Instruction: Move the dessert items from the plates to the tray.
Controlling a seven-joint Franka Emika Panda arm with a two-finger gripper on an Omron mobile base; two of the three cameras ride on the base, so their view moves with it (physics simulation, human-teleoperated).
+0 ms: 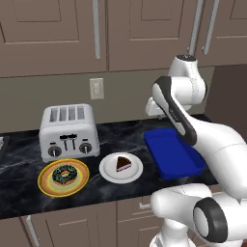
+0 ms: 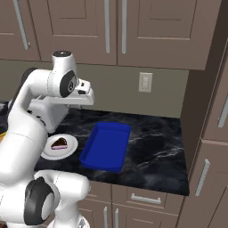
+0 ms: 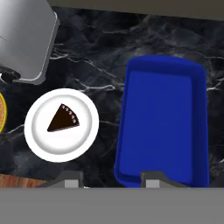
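Black marbled stone makes up the counter point(image 1: 120, 132) I'm working over, with brown cabinet doors point(image 1: 53, 34) above it and a pale wall outlet point(image 1: 96, 88) on the backsplash. At the back left stands a silver four-slot toaster point(image 1: 70, 131).

From the left base camera I see the yellow-rimmed plate point(image 1: 46, 183) in front of the toaster, carrying the chocolate-frosted donut point(image 1: 63, 174) with its coloured sprinkles. Just beside it, to the right, sits the white plate point(image 1: 108, 170) with the dark cake wedge point(image 1: 122, 163) on it, a pink layer showing along its side. Further right, apart from both plates, lies the blue tray point(image 1: 166, 157), its long side running away from me; my arm crosses in front of part of it.

Both desserts sit on their plates, and I see nothing in the tray from any camera.

My hand hangs high above the counter, looking straight down. From the hand camera the cake wedge point(image 3: 62, 118) lies near the middle of the white plate point(image 3: 39, 140), the tray point(image 3: 162, 127) is off to one side of it, and a corner of the toaster point(image 3: 26, 39) is at the edge. The jaws point(image 3: 113, 177) are wide open and grasp nothing; the finger tips point(image 3: 72, 178) show low in that view, one over the dark stone and the other over the tray's near rim.
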